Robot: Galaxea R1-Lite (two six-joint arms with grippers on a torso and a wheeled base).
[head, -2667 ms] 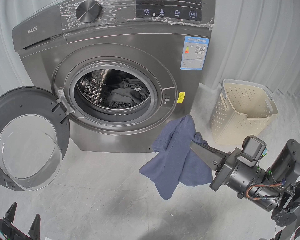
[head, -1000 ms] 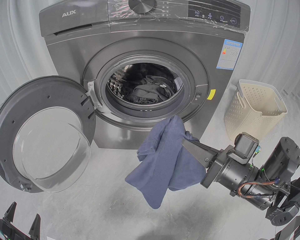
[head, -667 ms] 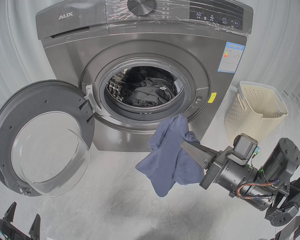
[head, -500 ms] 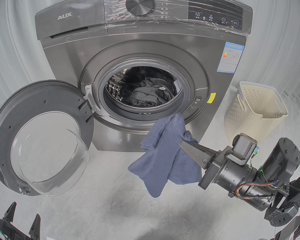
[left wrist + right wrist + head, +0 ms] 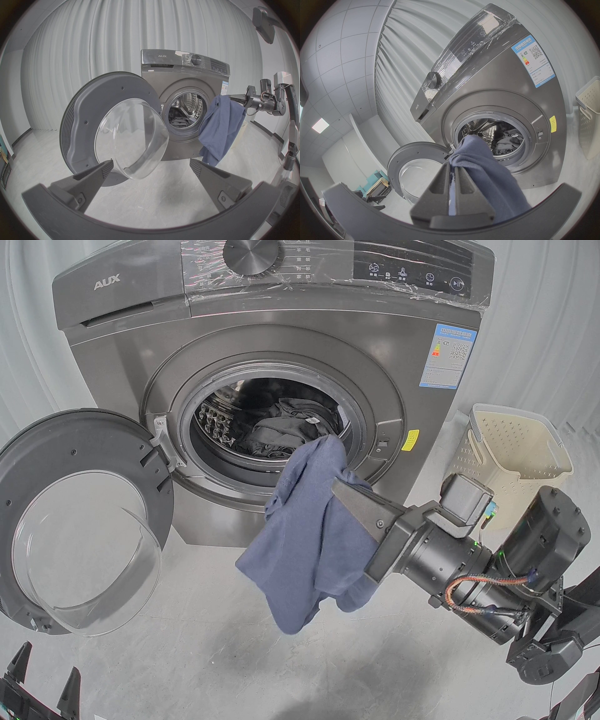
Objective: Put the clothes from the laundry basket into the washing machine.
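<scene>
- Head view: the grey washing machine [image 5: 125, 365] has pale lettering on its drawer front, a blue printed label [image 5: 447, 355] at the upper corner of its face and a small yellow sticker [image 5: 409, 440] beside the door opening. The print is too small to make out.
- Crinkled clear film [image 5: 312, 271] covers the control panel.
- The right gripper [image 5: 342, 489] has its fingers clamped on a blue garment [image 5: 306, 534], which hangs in front of the lower rim of the opening. Dark clothes [image 5: 281, 430] lie in the drum.
- The round door [image 5: 69, 446] stands swung wide open. The cream laundry basket [image 5: 531, 427] stands on the pale marbled floor [image 5: 187, 646] beside the machine, against a pleated grey curtain [image 5: 537, 334].
- The left gripper [image 5: 47, 671] is in the air at the lower left.
- Left wrist view: the left gripper [image 5: 150, 162] has its fingers wide apart, holding nothing. Past it are the door [image 5: 90, 115], the washing machine [image 5: 187, 81] and the blue garment [image 5: 220, 125] hanging from the right gripper [image 5: 232, 97].
- Right wrist view: the right gripper [image 5: 452, 170] is pressed together on the blue garment [image 5: 487, 178] before the drum. The blue printed label [image 5: 533, 61], the laundry basket [image 5: 589, 122] and a tiled ceiling [image 5: 340, 47] show.
</scene>
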